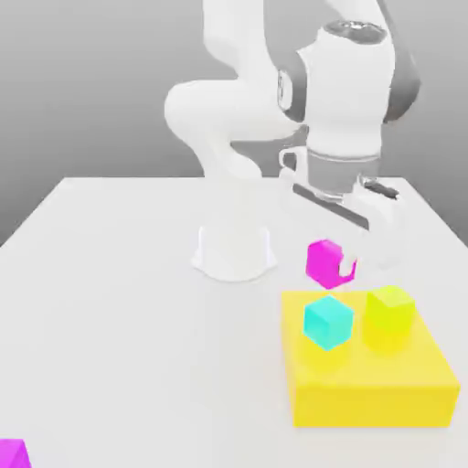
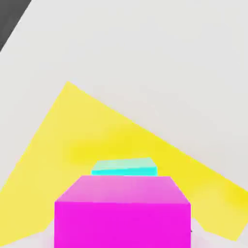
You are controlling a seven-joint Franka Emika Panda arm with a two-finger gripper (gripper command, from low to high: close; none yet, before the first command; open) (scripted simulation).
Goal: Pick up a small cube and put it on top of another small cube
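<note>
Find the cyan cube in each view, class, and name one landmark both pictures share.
Exterior view: the cyan cube sits on the yellow block, toward the exterior view's left of the yellow-green cube.
Hand view: the cyan cube peeks out just beyond the magenta cube, on the yellow block.
Shared landmark: the yellow block.

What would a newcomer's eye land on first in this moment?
The magenta cube held up in the gripper, off the table, just above the yellow block. Next, the cyan cube and the yellow-green cube sitting side by side on that block, with the cyan one nearly under the carried cube.
</note>
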